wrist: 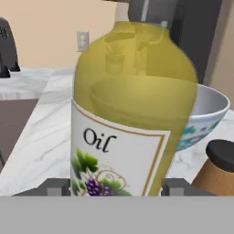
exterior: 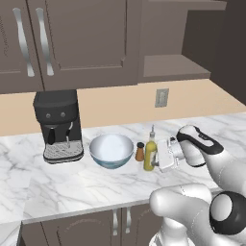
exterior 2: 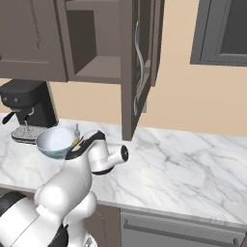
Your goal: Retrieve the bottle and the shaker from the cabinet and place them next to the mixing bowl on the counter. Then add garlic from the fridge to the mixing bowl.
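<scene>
The bottle [wrist: 132,105] stands upright between the half-open gripper [wrist: 114,187] fingers, grip unconfirmed, shaker [exterior: 140,152] at its 9 o'clock.

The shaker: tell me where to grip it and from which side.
Grip the shaker around its body below the dark cap, coming down from above or from the counter's front edge. It stands upright with the bowl close on one side and the bottle close on the other, so a sideways approach is probably blocked.
</scene>
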